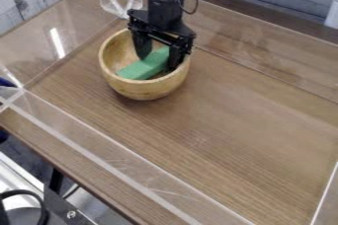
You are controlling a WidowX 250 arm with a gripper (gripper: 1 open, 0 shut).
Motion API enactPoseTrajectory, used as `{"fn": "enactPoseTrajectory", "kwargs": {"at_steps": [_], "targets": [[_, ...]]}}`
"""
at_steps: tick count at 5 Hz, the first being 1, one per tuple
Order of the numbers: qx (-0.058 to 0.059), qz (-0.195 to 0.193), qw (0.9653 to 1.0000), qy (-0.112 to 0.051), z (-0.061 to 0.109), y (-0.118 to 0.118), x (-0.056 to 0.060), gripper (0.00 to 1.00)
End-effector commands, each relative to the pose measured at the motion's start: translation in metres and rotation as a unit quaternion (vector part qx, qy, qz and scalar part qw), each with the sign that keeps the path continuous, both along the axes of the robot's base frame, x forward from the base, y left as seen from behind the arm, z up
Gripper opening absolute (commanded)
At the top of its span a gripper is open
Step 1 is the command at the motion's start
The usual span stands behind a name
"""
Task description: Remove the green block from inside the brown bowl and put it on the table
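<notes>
The brown bowl [132, 84] stands on the table [211, 130] at the upper left. The green block [142, 67] lies slanted inside it, its upper end partly hidden by the arm. My gripper [161, 53] hangs straight down over the bowl's right half, open, with one black finger on each side of the block's upper end. The fingertips reach down into the bowl. I cannot tell whether they touch the block.
Clear acrylic walls [79, 130] run along the table's edges. A white plank wall lies behind at the upper left. Bare wood-grain surface spreads to the right of and in front of the bowl.
</notes>
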State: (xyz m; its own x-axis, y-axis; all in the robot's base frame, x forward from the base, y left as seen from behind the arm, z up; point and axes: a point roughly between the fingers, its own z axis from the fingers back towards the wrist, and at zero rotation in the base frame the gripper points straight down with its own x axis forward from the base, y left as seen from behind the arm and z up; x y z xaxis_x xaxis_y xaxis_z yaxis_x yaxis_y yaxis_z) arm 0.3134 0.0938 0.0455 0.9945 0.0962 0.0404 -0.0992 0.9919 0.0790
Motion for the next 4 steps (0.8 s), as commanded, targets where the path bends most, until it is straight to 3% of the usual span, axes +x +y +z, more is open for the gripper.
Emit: {"fn": "enactPoseTrajectory", "kwargs": {"at_steps": [1,2,4], "targets": [[0.033,-0.006,0.9989,-0.033,0.016,0.009,0.012,1.00],[0.057,-0.013,0.9977,-0.035,0.014,0.013,0.013,0.00],[0.041,-0.033,0.9975,-0.046,0.057,-0.011,0.018,0.00]]}}
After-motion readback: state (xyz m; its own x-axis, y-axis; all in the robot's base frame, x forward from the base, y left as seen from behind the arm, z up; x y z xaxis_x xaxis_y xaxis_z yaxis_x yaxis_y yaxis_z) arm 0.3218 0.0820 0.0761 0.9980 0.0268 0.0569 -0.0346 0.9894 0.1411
